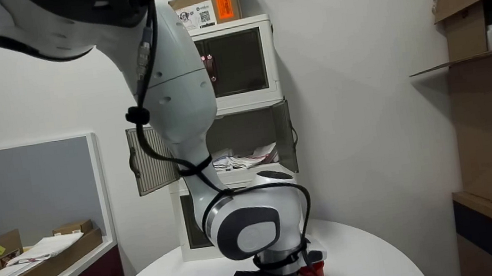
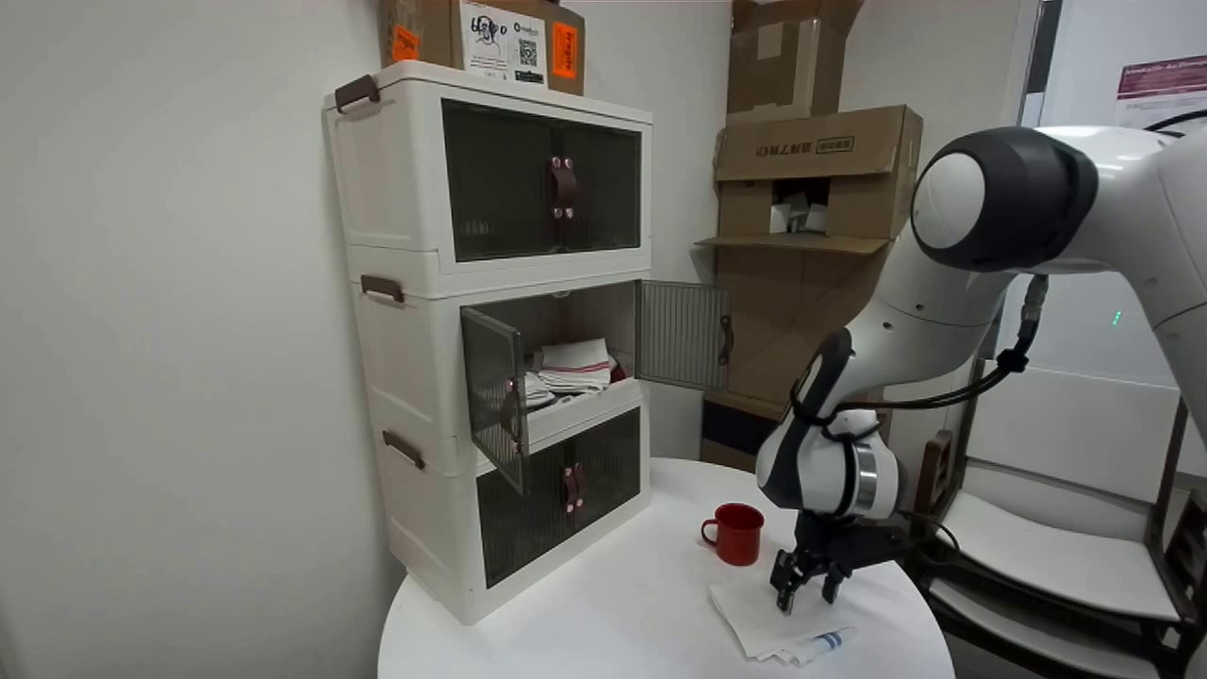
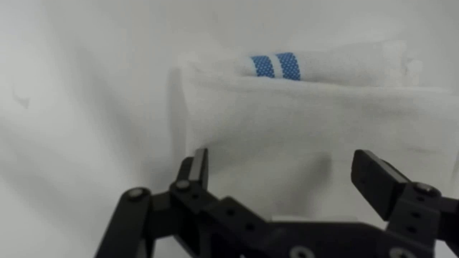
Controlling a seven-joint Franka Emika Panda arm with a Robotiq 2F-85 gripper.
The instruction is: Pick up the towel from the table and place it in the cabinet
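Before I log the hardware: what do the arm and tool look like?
Arm: white, rounded, with dark grey joint covers and silvery rings near the wrist. A black cable runs along its outside, tied with black straps. Tool: black, two angular fingers with lighter grey edges and silvery screw heads.

Folded towel (image 2: 762, 626) on table (image 2: 603, 604), cabinet (image 2: 410, 363) open at middle

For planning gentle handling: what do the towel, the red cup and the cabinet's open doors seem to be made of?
Towel: matte woven fabric, perhaps cotton, with soft folds and textured blue bands. Red cup: smooth, slightly glossy, perhaps enamelled metal by its thin rim, possibly plastic. Open doors: grey, ribbed, seemingly translucent; plastic or glass, I cannot tell.
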